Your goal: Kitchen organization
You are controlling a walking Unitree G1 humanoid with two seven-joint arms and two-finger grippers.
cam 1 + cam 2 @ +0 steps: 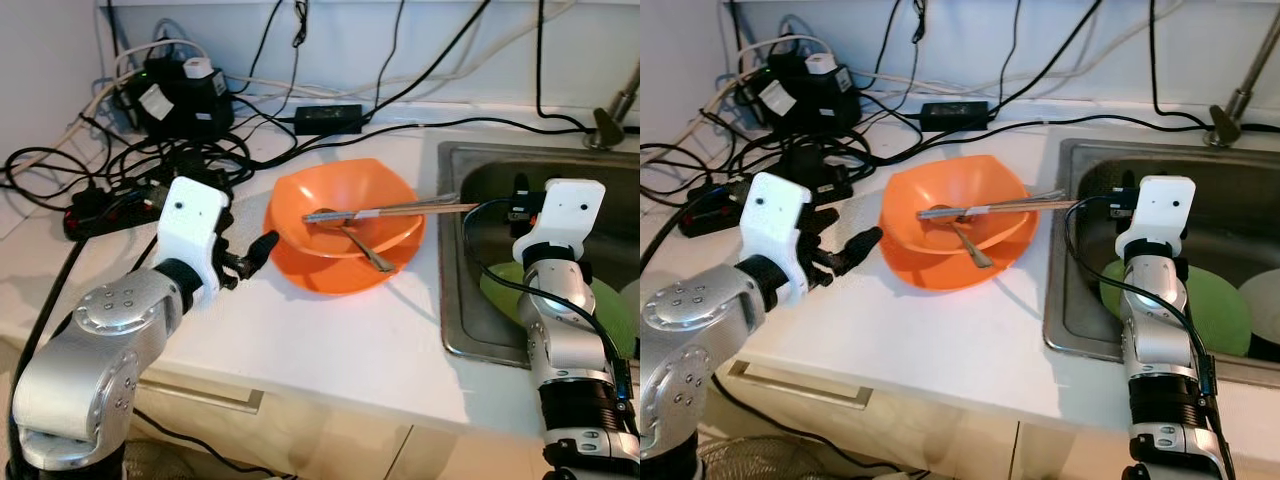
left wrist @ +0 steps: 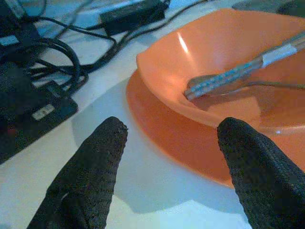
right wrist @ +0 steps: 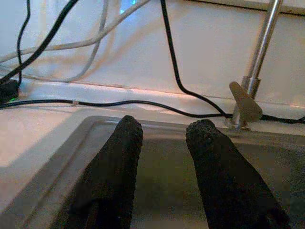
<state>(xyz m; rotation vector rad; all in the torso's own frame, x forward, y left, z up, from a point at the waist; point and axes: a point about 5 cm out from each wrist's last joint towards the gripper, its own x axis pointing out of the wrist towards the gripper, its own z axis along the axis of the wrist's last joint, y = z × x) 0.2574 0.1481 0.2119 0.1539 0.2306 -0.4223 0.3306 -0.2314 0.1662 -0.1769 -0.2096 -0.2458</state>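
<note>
An orange bowl [image 1: 345,200] rests on an orange plate [image 1: 325,272] on the white counter [image 1: 330,345]. Brown chopsticks [image 1: 390,211] lie across the bowl, their ends reaching toward the sink, and a metal spoon [image 1: 366,253] lies in it. My left gripper [image 1: 252,258] is low over the counter just left of the plate's rim, open, fingers [image 2: 102,157] pointing at the plate with nothing between them. My right gripper [image 1: 518,200] hovers over the steel sink [image 1: 462,165], open and empty, its fingers [image 3: 119,157] pointing toward the back wall.
A green plate [image 1: 1225,315] lies in the sink under my right arm. The faucet [image 1: 612,112] stands at the sink's back edge. Tangled black cables, a power strip [image 1: 105,208] and a black adapter [image 1: 327,117] crowd the counter's back left.
</note>
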